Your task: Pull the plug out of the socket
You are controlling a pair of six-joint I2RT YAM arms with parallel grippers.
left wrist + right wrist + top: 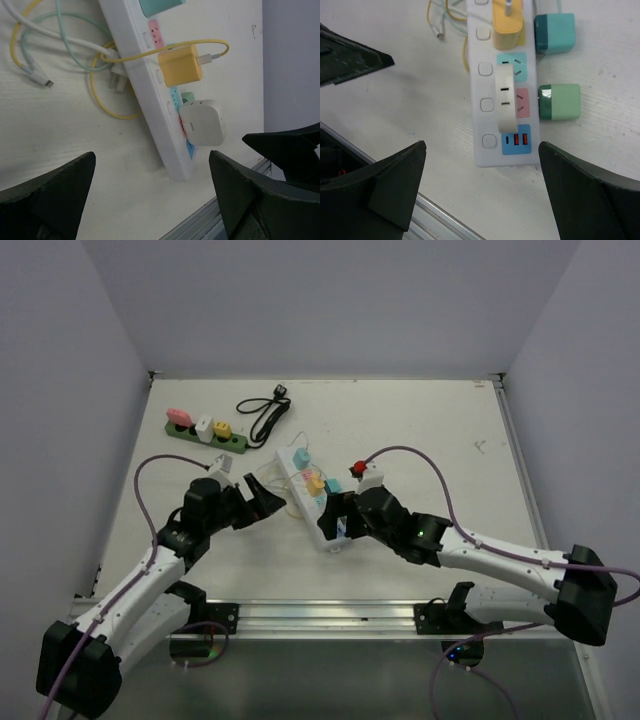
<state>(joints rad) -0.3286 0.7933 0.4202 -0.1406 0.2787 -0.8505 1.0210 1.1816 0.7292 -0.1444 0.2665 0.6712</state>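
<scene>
The strip (296,464) lies aslant in the middle of the surface (430,420), its near end toward the lower centre of the top view. The white plug (504,97) sits on the strip close to that end. In the middle of the right wrist view it covers part of the blue and pink sockets, just above the small ports. Higher up the strip a yellow plug (507,20) is seated, with a yellow cable looping off it. A teal plug (555,32) and a green plug (561,102) lie just beside the strip's right edge in that view; whether they are plugged in cannot be told.

The right pincer (482,150) hangs over the strip's near end. Its fingers are spread wide, one at the lower left and one at the lower right of its view, both apart from strip and plug. The left pincer (152,160) is spread wide too, its fingers in the lower corners of its view, pinching nothing. In the top view it is just left of the strip.

Loose cables (35,65), white, teal and yellow, tangle at the upper left of the left wrist view. At the upper left of the top view lies a green strip (205,433) carrying plugs, with a black cord (263,412) coiled to its right.
</scene>
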